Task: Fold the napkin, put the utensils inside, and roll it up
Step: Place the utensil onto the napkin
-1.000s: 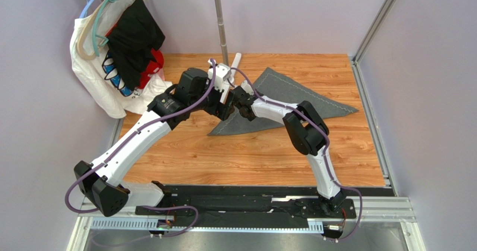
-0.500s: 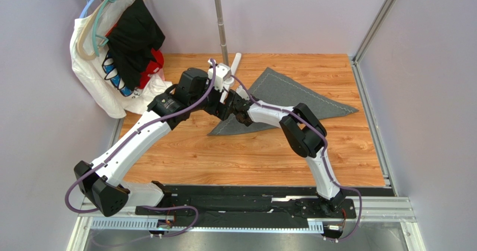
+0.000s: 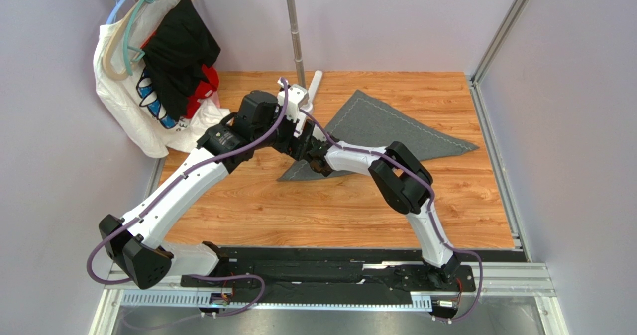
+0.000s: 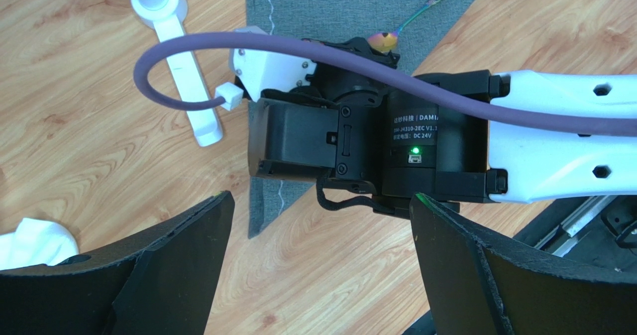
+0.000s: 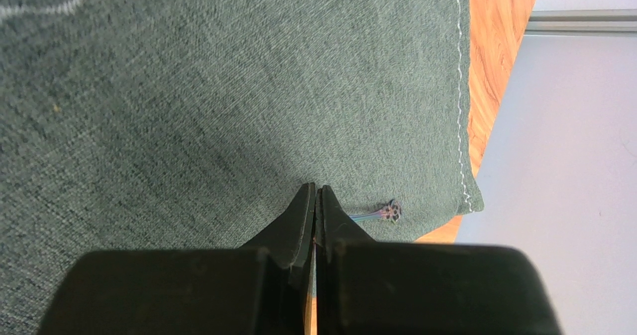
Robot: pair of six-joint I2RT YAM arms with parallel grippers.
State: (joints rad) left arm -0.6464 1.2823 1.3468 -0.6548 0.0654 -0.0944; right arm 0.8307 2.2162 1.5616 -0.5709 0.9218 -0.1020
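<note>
napkin point(image 3: 396, 126) under right arm point(image 3: 359, 156), near stand point(image 3: 293, 29)

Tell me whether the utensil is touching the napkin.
Touching. Left wrist view shows the utensil lying flat on the napkin.

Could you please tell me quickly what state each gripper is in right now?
Left gripper: open, holding nothing.
Right gripper: shut, apparently empty, its tips over the napkin.
</note>
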